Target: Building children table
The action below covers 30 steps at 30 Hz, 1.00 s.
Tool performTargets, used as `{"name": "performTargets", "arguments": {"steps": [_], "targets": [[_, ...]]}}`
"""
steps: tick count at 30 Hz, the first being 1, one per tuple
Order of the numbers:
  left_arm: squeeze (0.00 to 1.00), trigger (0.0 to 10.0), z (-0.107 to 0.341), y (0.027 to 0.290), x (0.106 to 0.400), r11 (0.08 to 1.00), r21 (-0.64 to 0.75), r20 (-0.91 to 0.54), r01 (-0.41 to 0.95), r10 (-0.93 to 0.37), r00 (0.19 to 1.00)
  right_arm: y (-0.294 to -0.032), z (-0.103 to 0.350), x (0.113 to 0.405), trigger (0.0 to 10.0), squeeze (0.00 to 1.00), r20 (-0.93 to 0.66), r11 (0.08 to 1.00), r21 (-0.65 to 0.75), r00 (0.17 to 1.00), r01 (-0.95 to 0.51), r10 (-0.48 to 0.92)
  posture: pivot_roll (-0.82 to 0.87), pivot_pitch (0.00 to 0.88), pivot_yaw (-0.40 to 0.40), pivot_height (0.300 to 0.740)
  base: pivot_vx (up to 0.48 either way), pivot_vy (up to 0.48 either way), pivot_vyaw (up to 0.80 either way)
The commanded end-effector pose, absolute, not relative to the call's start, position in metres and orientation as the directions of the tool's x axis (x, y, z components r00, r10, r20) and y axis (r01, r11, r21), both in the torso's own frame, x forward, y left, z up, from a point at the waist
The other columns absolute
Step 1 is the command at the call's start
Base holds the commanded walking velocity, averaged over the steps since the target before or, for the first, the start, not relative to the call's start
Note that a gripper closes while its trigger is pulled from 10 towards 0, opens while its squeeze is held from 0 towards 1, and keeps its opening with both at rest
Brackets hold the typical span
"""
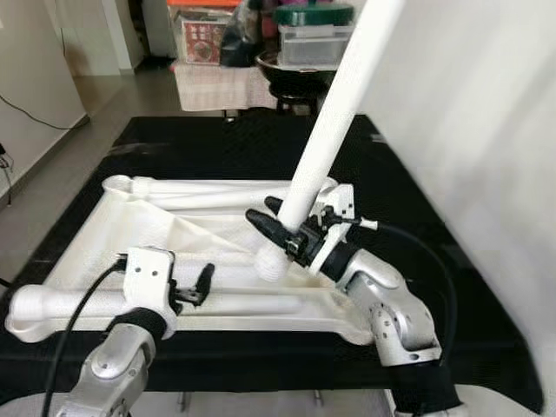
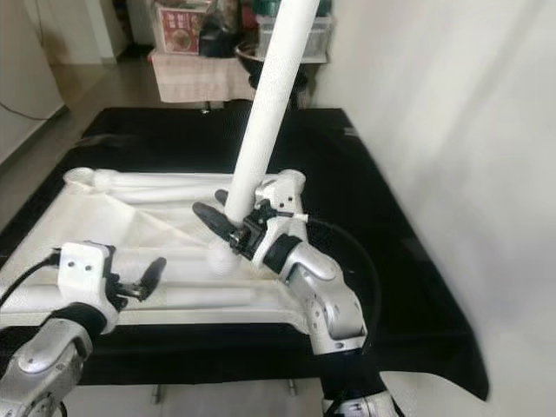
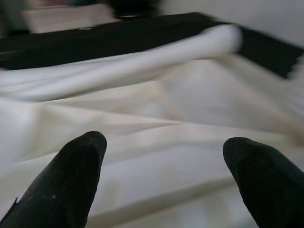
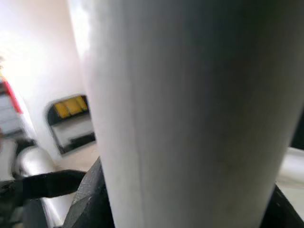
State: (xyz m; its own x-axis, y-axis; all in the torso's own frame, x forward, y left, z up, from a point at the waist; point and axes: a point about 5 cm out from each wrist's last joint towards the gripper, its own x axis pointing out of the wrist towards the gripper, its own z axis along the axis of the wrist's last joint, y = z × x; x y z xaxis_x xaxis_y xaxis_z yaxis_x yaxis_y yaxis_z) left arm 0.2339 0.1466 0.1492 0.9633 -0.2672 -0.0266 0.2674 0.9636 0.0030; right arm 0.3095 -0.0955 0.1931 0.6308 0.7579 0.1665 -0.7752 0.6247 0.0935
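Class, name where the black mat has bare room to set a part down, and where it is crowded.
Bare: the black mat beyond the white frame, and right of the right gripper. Crowded: around the held white tube and the left gripper.

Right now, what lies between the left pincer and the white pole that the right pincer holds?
Only creased white fabric of the frame, seen in both eye views, separates the left pincer from the pole.

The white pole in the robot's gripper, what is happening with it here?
The right gripper is shut on a white pole near its rounded lower end and holds it tilted up over a white frame with fabric, which lies flat on a black mat. The left gripper is open, close above the fabric by the frame's near pole. The pole is not yet joined to the frame.
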Motion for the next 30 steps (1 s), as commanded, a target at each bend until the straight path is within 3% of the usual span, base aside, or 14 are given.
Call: {"name": "performTargets", "arguments": {"steps": [1, 15, 22, 30], "targets": [[0.0, 10.0, 0.144, 0.143, 0.228, 0.954, 0.01, -0.051, 0.3, -0.299, 0.953, -0.093, 0.2, 0.307, 10.0, 0.0, 0.187, 0.583, 0.066, 0.584, -0.81, 0.79, -0.16, 0.0, 0.001, 0.74, 0.0, -0.48, 0.0], [0.0, 10.0, 0.136, 0.147, 0.223, 0.966, 0.123, -0.109, 0.229, -0.217, 0.97, -0.091, 0.197, 0.295, 10.0, 0.0, 0.121, 0.464, 0.024, 0.463, -0.886, 0.878, -0.15, 0.029, -0.004, 0.74, -0.06, 0.0, 0.0], [0.0, 10.0, 0.136, 0.148, 0.222, 0.967, 0.118, -0.105, 0.224, -0.212, 0.972, -0.09, 0.197, 0.298, 10.0, 0.0, 0.115, 0.468, 0.015, 0.467, -0.883, 0.877, -0.15, 0.035, -0.006, 0.74, -0.31, 0.0, 0.0], [0.0, 10.0, 0.137, 0.152, 0.22, 0.973, 0.113, -0.093, 0.2, -0.19, 0.977, -0.086, 0.196, 0.299, 10.0, 0.0, 0.113, 0.494, 0.005, 0.491, -0.87, 0.864, -0.15, 0.044, -0.006, 0.74, 0.0, 0.0, 0.0]]}}
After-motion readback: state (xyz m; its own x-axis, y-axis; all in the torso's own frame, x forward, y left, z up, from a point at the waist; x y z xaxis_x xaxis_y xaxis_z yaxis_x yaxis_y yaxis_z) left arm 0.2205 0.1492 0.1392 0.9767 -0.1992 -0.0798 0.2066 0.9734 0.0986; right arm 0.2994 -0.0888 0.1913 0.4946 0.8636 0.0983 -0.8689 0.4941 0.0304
